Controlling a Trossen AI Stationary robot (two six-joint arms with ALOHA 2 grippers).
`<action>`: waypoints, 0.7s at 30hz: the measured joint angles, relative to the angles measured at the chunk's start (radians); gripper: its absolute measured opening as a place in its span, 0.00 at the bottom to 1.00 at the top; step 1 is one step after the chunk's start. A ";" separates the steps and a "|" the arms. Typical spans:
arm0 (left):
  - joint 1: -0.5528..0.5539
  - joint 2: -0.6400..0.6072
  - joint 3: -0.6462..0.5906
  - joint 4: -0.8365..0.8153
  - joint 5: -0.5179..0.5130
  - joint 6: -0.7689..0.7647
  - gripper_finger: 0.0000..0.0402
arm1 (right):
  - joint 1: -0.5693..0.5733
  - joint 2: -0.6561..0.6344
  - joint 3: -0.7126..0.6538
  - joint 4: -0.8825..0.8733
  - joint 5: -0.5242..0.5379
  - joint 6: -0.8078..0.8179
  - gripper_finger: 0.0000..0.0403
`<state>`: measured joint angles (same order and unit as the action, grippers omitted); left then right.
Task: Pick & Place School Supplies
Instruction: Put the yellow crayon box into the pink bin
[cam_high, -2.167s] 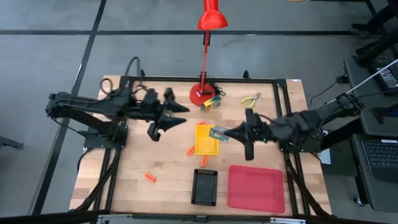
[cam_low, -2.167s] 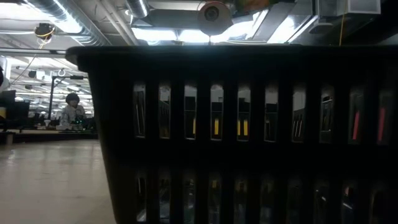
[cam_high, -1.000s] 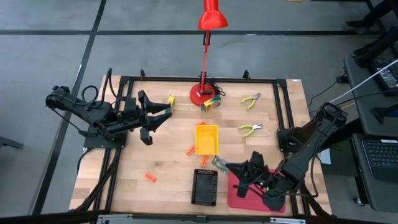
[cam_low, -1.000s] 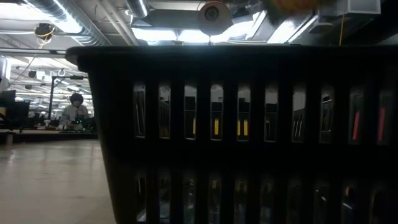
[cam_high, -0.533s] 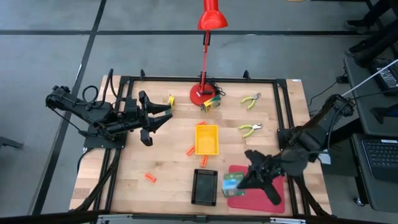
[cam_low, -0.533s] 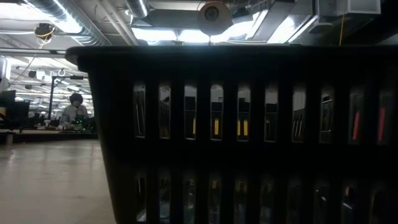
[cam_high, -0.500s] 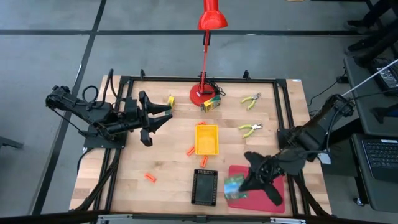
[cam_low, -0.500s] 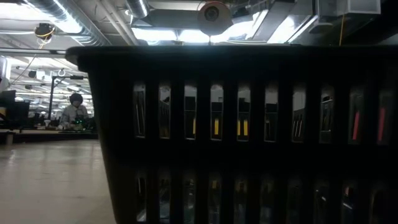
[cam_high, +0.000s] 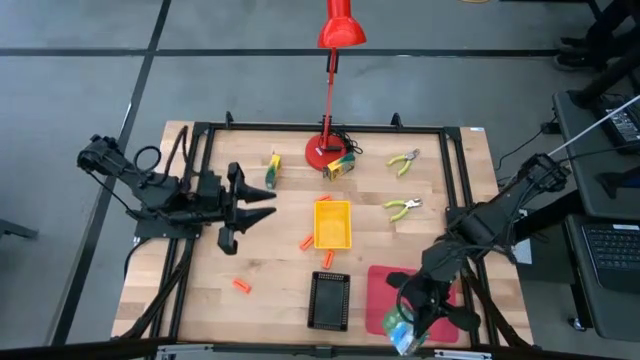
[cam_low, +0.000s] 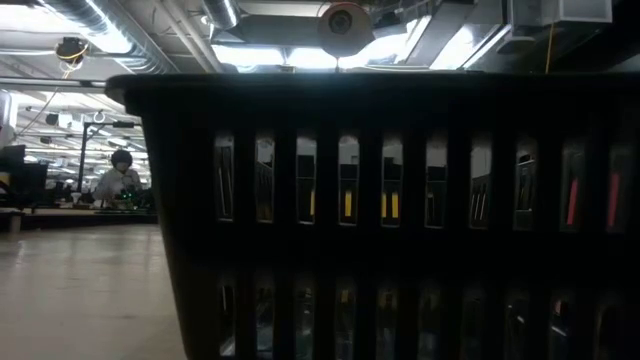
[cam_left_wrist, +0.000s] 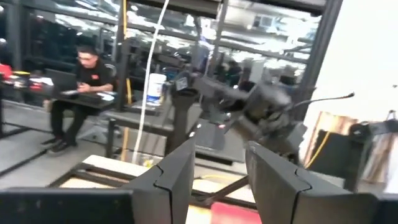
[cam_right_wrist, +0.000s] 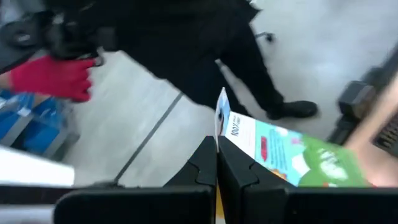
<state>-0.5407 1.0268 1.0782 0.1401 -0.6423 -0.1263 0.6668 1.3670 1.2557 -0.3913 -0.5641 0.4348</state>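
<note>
On the left part of the wooden table (cam_high: 200, 290), the left gripper (cam_high: 262, 206) is seen from above pointing right with its fingers spread and nothing between them; the wrist view confirms the gap. Near it, an orange stick (cam_high: 240, 286) lies alone on the near-left wood. A small yellow-green box (cam_high: 272, 170) lies at the far side, just right of the left arm. At the far middle, the base of the red desk lamp (cam_high: 322, 152) is set, and a second printed box (cam_high: 341, 166) rests beside it. The yellow tray (cam_high: 333, 224) is placed at the centre, with orange sticks (cam_high: 307, 242) just off its near-left corner. The black tray (cam_high: 329, 300) is found near the front edge, and the red tray (cam_high: 382, 292) lies to its right. Two pliers (cam_high: 403, 159) with yellow-green handles lie at the far right, the second pair (cam_high: 401, 207) nearer. The right gripper (cam_high: 408, 330) is held over the near edge of the red tray, its fingers closed on a thin green printed packet (cam_high: 403, 337), which is clamped by one edge in the wrist view.
</note>
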 joint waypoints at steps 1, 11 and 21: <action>-0.010 0.010 0.000 0.023 -0.002 0.000 0.35 | -0.002 0.000 -0.033 0.037 -0.031 -0.012 0.00; -0.056 0.112 0.000 0.131 -0.143 -0.055 0.34 | -0.044 0.001 -0.340 0.509 -0.296 -0.084 0.00; -0.053 0.200 0.000 0.282 -0.271 -0.021 0.34 | -0.098 0.001 -0.485 0.570 -0.513 -0.294 0.00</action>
<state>-0.5940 1.2266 1.0779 0.4221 -0.9134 -0.1469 0.5689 1.3678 0.7707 0.1787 -1.0775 0.1408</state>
